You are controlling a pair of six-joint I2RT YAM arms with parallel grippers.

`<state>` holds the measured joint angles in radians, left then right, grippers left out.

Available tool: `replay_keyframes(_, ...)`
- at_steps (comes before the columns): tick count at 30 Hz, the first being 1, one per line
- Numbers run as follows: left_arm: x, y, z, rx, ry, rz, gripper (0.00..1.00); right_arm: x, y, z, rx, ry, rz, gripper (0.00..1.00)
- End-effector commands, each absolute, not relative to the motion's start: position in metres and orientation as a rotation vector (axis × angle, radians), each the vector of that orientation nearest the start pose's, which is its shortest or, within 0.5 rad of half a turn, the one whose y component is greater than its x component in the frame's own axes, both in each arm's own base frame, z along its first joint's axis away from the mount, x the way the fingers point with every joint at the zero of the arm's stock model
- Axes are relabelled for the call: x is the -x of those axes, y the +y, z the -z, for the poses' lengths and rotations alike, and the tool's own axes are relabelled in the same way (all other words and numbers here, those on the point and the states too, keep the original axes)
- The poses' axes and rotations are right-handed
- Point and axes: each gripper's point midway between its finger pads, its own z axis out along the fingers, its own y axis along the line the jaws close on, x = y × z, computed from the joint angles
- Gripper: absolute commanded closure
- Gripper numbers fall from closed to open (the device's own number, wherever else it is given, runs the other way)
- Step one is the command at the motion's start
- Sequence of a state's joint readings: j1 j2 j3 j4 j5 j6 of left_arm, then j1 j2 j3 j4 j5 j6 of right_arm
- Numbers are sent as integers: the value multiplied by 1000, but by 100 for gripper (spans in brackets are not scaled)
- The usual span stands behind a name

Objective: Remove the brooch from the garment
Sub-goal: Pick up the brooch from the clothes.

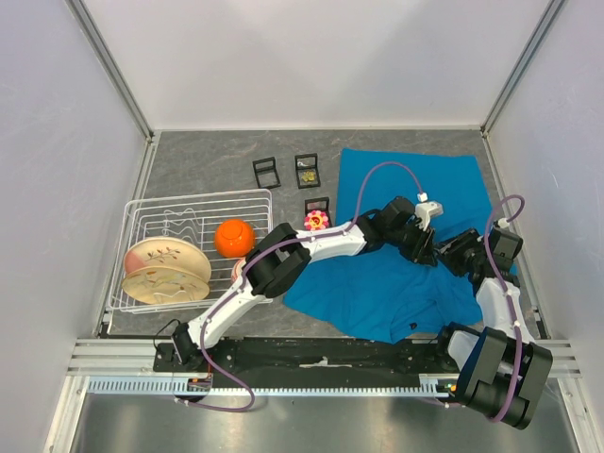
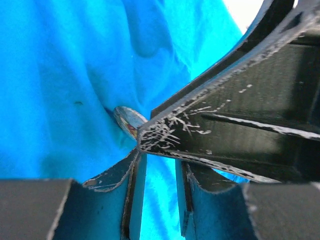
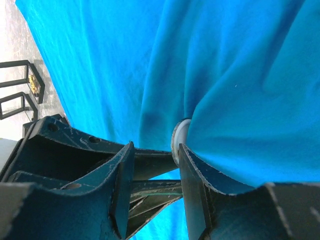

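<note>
The teal-blue garment (image 1: 377, 283) lies rumpled on the right half of the table and fills both wrist views (image 2: 60, 75) (image 3: 240, 65). The brooch (image 2: 126, 119) shows as a shiny round edge tucked in a fold; in the right wrist view it is a white disc (image 3: 178, 136) touching the tip of my right-hand finger. My left gripper (image 2: 159, 167) (image 1: 429, 247) stands open just below the brooch, with only cloth seen through its gap. My right gripper (image 3: 155, 150) (image 1: 451, 253) is open too and meets the left one tip to tip over the fold.
A white wire rack (image 1: 142, 212) with plates (image 1: 165, 269) stands at the left, an orange bowl (image 1: 234, 238) in it. Small black frames (image 1: 266, 172) (image 1: 307, 170) (image 3: 25, 90) stand left of the shirt, and a pink flower piece (image 1: 316, 222) sits at its left edge.
</note>
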<state>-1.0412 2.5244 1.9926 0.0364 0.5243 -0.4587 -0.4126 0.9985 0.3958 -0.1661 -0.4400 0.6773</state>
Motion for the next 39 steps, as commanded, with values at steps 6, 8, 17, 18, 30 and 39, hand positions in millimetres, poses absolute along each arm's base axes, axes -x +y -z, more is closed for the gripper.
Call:
replay_keyframes(6,-259,-627,-68,-950,2028,1312,59,-274,-3,-82,-973,2103,-703,52)
replay_keyframes(8,-263,-625,-66,-913,2050,1298,57,-275,-3,-81,-973,2109,-710,52)
replay_keyframes(17,-265,-625,-61,-872,2070,1334,74,-278,-7,-81,-976,2118,-682,52)
replay_keyframes(18,-265,-625,-61,-875,2066,1341,77,-278,-7,-81,-973,2119,-680,52)
replay_keyframes(30,-256,-620,-55,-880,2099,1410,89,-266,-38,-75,-1002,2198,-404,54)
replay_keyframes(39,-255,-618,-54,-872,2103,1456,98,-262,-45,-67,-1017,2208,-343,73)
